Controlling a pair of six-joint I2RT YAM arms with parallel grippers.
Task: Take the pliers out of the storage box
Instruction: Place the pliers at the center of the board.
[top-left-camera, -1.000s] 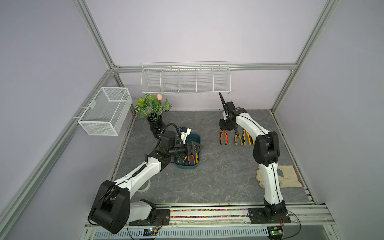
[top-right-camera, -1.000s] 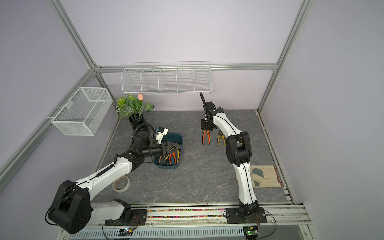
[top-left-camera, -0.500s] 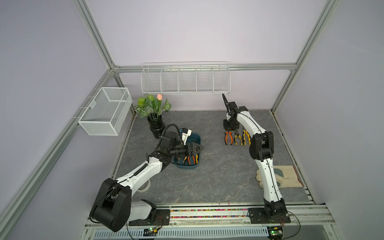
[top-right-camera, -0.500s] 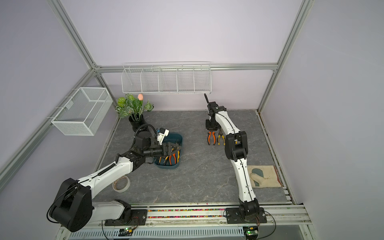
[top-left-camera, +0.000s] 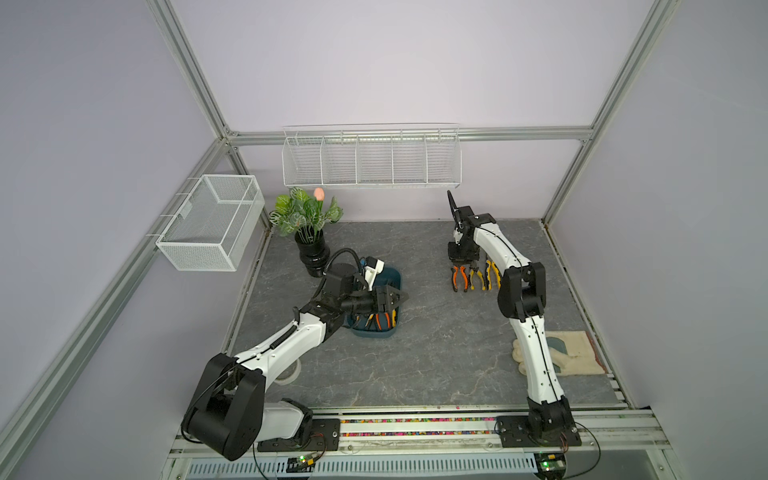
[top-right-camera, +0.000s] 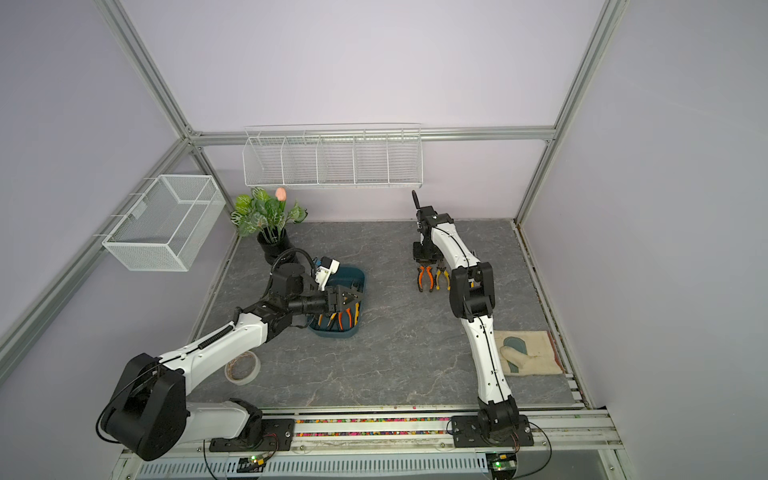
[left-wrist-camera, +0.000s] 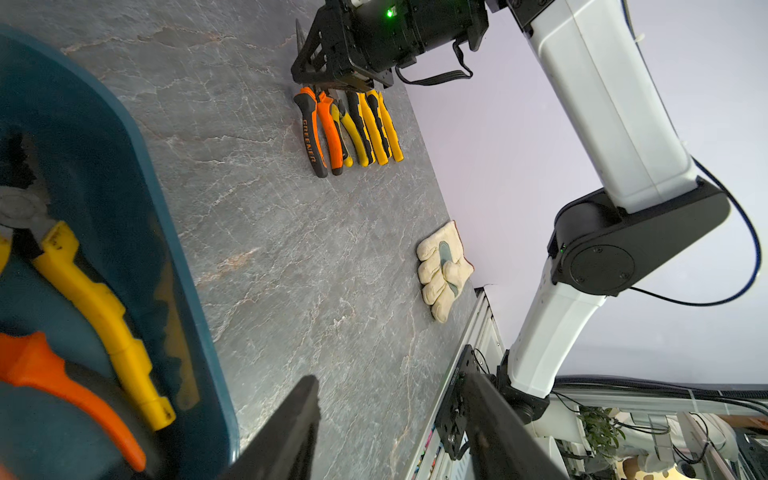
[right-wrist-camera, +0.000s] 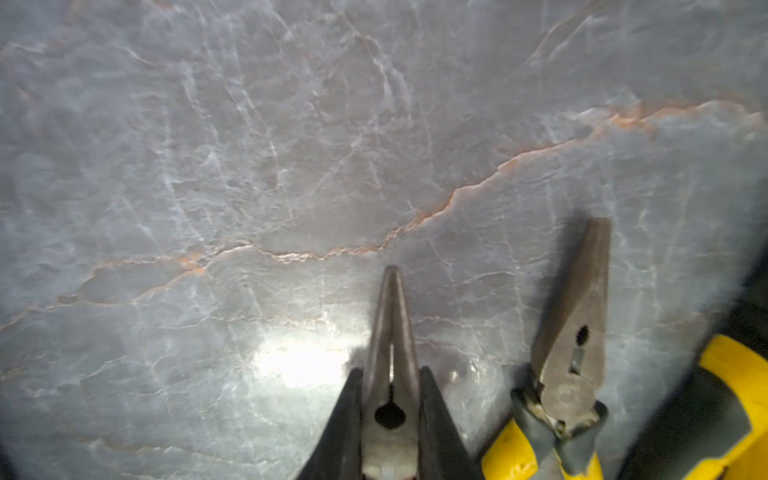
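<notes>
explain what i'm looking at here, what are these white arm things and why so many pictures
These are two white-and-black robot arms fixed to a rail at the table's front. Two pictures look down from one overhead camera pair; the other two come from a camera on each arm's wrist. On the grey stone-patterned table lie a dark teal plastic storage box holding orange- and yellow-handled pliers, a row of pliers already laid out, a cream work glove, a tape roll and a potted plant. The right arm's fingers are shut on the metal nose of the orange-handled pair in that row. The left arm's fingers are open and empty, by the box's rim.
</notes>
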